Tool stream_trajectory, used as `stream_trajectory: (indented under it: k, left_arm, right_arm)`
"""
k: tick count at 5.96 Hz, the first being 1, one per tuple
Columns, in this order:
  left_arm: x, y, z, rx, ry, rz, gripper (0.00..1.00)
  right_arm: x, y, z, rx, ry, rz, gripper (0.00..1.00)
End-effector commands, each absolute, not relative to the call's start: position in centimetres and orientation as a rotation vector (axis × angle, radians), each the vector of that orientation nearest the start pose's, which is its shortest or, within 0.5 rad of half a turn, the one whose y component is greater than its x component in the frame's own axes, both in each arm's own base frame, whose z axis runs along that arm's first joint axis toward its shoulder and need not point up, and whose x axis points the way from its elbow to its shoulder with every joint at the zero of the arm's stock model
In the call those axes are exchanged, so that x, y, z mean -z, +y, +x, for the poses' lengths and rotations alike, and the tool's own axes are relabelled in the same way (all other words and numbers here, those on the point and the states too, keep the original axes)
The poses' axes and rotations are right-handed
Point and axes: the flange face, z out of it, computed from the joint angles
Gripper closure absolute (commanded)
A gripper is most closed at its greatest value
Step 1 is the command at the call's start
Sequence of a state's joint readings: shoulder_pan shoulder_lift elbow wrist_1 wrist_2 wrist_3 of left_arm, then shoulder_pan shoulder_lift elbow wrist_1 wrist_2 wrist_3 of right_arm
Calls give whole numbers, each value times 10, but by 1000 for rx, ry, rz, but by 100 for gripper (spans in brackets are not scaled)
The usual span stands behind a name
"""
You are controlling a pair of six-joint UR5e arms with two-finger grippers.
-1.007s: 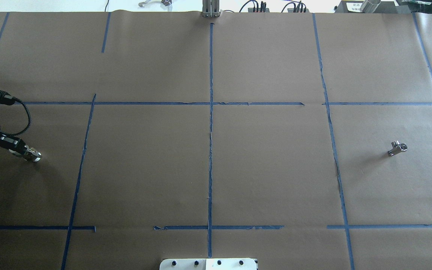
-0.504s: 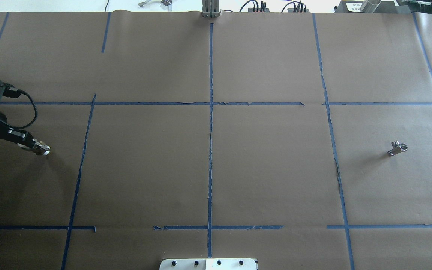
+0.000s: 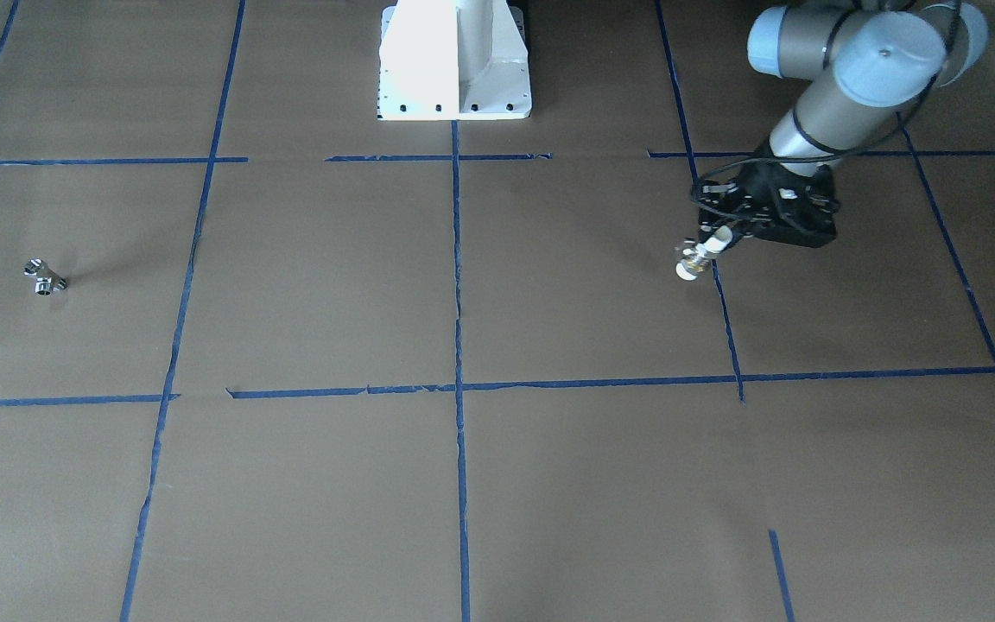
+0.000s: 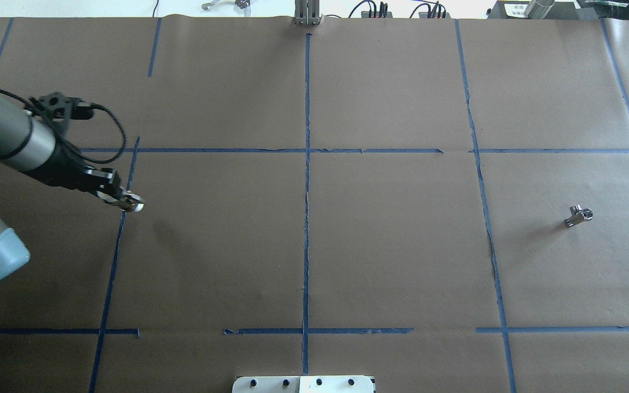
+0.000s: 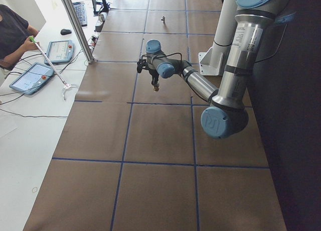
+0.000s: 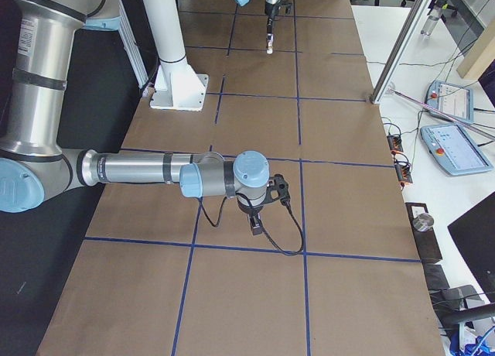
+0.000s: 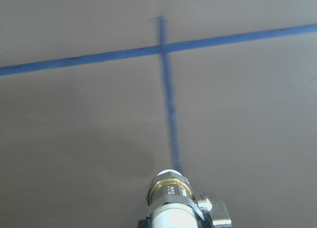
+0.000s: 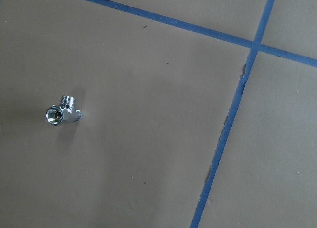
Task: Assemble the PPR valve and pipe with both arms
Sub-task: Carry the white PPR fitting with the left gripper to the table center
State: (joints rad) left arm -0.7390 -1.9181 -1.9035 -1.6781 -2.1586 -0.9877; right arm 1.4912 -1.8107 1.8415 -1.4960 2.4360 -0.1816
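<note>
Left gripper (image 4: 126,201) is clamping the pipe (image 7: 171,194), a white stub with a brass collar. It is holding the pipe tilted above the brown-papered surface (image 4: 391,245), right over a blue tape line (image 4: 113,262). The valve (image 4: 578,215) is lying alone on the paper, well apart on the robot's right side. Right gripper (image 6: 256,223) is hanging low over the surface; I cannot tell how its jaws are standing. The white base (image 3: 454,60) is sitting between the arms. A person (image 5: 12,32) is sitting beside tablets (image 5: 30,78).

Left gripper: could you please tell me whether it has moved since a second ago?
Yes: carrying the pipe, the left gripper moved right, reaching the vertical blue tape line.
</note>
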Motion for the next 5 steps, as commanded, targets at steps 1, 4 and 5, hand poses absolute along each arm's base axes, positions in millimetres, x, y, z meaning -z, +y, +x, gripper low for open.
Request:
stream_trajectory:
  k: [1, 4, 5]
  left_arm:
    - [-187, -419, 482, -48, 909, 1, 100]
    - [-111, -424, 590, 20, 860, 30, 100]
    - [-117, -426, 595, 24, 844, 32, 100]
  right_arm:
    - [-618, -400, 26, 287, -863, 140, 0]
    - [-618, -400, 20, 302, -864, 136, 0]
    - [-617, -400, 19, 308, -864, 138, 0]
